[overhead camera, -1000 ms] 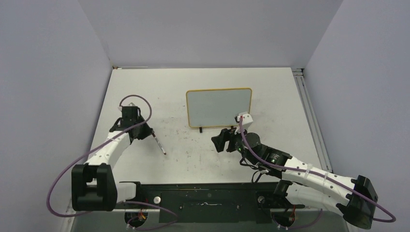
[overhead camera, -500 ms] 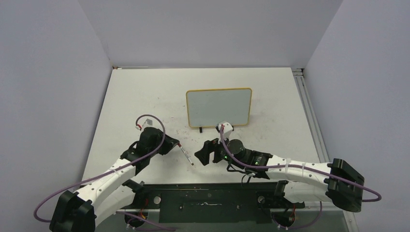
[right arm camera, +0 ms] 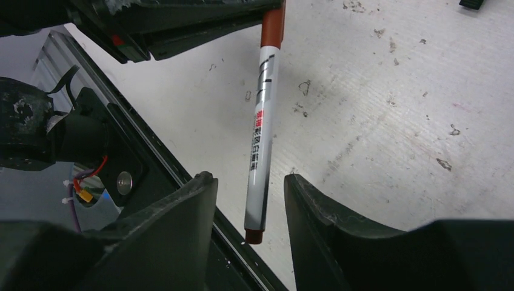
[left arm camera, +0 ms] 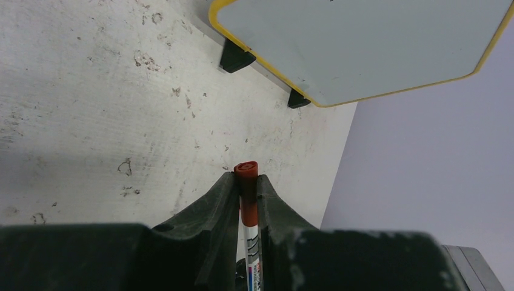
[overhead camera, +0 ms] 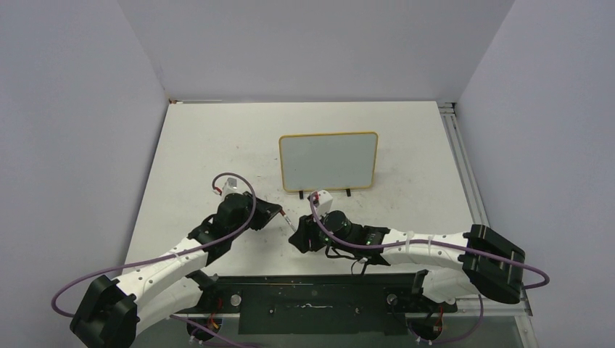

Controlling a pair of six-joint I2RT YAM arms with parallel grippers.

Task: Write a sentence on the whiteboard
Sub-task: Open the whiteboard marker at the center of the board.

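Observation:
The whiteboard stands upright on black feet at mid table, yellow-framed, and no sentence shows on its blank face; its lower edge also shows in the left wrist view. My left gripper is shut on the red-capped end of a white marker. The marker hangs above the table, its far end pointing at my right gripper. That gripper is open, one finger on each side of the marker's tail, with gaps on both sides.
The table is speckled with old marker stains. A black base rail runs along the near edge, just below both grippers. A metal rail lines the right table edge. Grey walls close in the sides and back.
My left arm carried the marker from the left of the table toward the near middle. The right gripper swung left to meet it, and its jaws now straddle the marker's tail.

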